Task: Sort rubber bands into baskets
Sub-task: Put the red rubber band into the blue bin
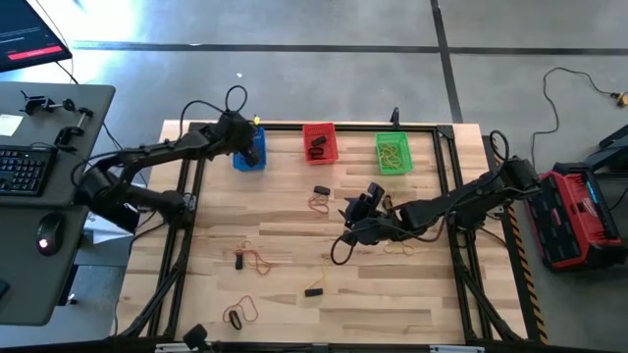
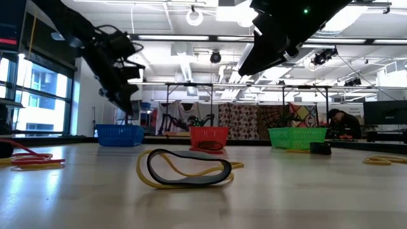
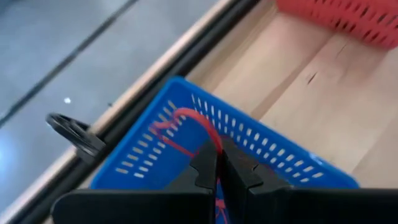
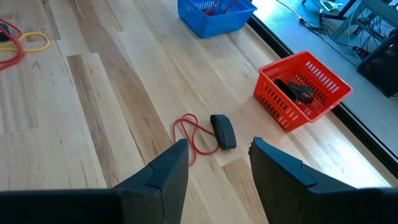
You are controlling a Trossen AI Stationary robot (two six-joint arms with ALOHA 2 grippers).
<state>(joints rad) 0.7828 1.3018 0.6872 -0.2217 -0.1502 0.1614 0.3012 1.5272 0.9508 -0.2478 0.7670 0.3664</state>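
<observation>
My left gripper point(image 3: 219, 149) hangs over the blue basket point(image 1: 248, 155) at the table's far left, shut on a red rubber band point(image 3: 186, 119). The red basket point(image 1: 319, 143) holds black bands, and the green basket point(image 1: 393, 154) holds yellowish ones. My right gripper point(image 4: 217, 152) stands open above mid-table, with nothing between its fingers. On the wood ahead of it lie a red band point(image 4: 194, 134) and a thick black band point(image 4: 223, 131), side by side. My left gripper pinches the red band between its two fingers, at one end of the loop point(image 3: 214, 144). The fingers slant down toward the table's far edge. The rest of the loop sticks out past the fingertips, over the blue basket's inside and clear of the table.
Loose bands lie scattered over the wood: a red and black pair point(image 1: 250, 260), a tangle near the front edge point(image 1: 240, 312), a black one point(image 1: 313, 291) and yellow ones point(image 1: 397, 245). A black frame point(image 1: 442, 127) rims the table. A desk with a keyboard point(image 1: 25, 172) stands left.
</observation>
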